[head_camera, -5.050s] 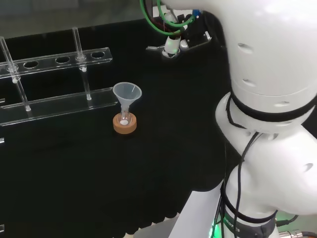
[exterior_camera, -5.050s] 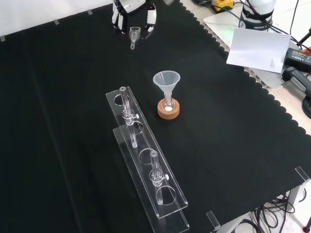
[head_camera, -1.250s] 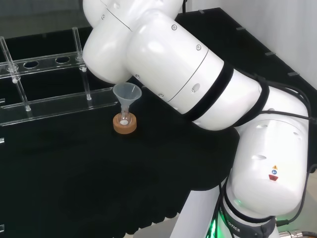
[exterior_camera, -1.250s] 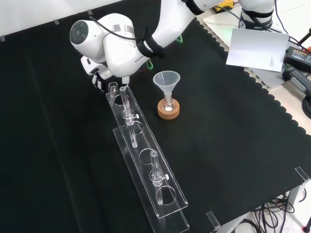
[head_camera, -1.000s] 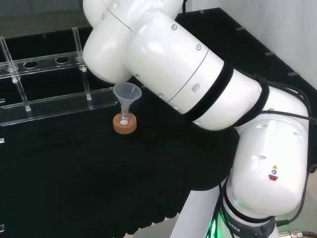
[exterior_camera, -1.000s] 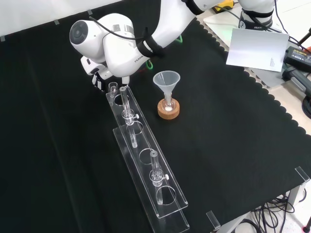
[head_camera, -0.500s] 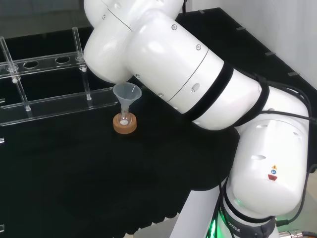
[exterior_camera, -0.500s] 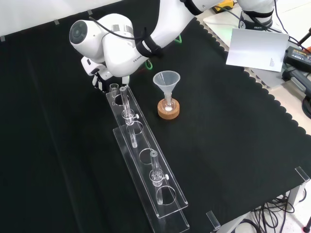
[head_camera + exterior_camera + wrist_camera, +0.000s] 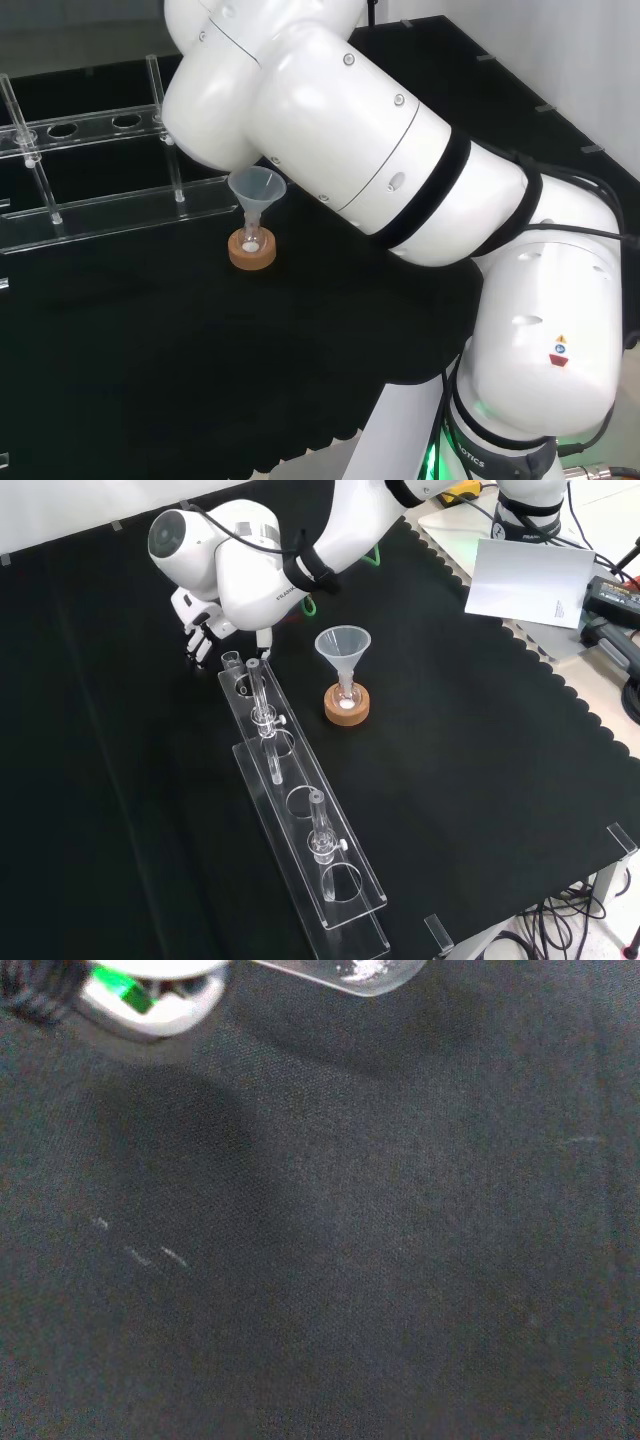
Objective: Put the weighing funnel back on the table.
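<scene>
Front view: hand point(image 9: 203, 620) hovers beside rack point(image 9: 300, 815) end, fingers straight, apart, angled down.

Even bright light; sheen on white arm link point(image 9: 340, 120); soft shadow on black cloth point(image 9: 420, 1280), wrist view.

Clear weighing funnel point(image 9: 232, 660) by rack's point(image 9: 300, 810) end

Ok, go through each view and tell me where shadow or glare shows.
Wrist view: a soft dark shadow falls across the cloth. Head view: a pale sheen sits on the arm's white links. Front view: the clear rack reads mainly by glints along its edges.
</scene>
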### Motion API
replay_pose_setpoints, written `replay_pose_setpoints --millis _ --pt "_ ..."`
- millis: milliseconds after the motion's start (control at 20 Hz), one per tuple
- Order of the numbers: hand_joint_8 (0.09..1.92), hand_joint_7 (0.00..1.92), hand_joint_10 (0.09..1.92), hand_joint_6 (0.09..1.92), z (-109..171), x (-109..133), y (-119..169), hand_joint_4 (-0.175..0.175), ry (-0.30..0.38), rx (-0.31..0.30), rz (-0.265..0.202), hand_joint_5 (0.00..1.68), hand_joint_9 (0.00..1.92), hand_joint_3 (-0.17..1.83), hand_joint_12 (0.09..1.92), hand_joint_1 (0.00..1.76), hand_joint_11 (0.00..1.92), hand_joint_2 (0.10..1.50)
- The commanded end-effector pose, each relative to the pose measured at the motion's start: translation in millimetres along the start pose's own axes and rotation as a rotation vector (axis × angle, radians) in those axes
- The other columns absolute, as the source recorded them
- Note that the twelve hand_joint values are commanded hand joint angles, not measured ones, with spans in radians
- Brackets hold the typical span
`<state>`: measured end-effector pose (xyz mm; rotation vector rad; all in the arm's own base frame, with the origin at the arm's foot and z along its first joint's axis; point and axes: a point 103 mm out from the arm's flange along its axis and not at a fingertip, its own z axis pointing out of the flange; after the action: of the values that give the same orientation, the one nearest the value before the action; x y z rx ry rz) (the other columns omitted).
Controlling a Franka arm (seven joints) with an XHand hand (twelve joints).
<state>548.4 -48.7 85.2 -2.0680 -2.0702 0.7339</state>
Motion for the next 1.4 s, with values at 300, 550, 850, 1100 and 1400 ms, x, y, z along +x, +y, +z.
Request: replay_pose_setpoints --millis 300,550,850,1100,1400 --pt "0.63 0.16 0.09 0.14 -27.4 -3.7 -47.4 -0.011 -0.003 -0.061 -0.032 0.31 0.72 0.38 1.32 0.76 0.35 0.59" --pt "0.62 0.14 0.09 0.10 -49.2 -7.2 -77.0 -0.011 0.002 -0.083 -0.026 0.28 0.70 0.37 1.32 0.75 0.33 0.59" --pt "0.62 0.13 0.09 0.09 -71.9 -9.8 -110.7 -0.012 0.025 -0.077 -0.015 0.25 0.69 0.35 1.34 0.74 0.32 0.60" --pt "0.62 0.14 0.09 0.09 -82.4 -9.2 -136.2 -0.011 0.042 -0.100 -0.007 0.24 0.69 0.35 1.35 0.72 0.32 0.61" --pt "0.63 0.17 0.09 0.09 -92.9 -6.3 -167.2 -0.011 0.038 -0.125 0.005 0.25 0.71 0.35 1.35 0.71 0.34 0.62"
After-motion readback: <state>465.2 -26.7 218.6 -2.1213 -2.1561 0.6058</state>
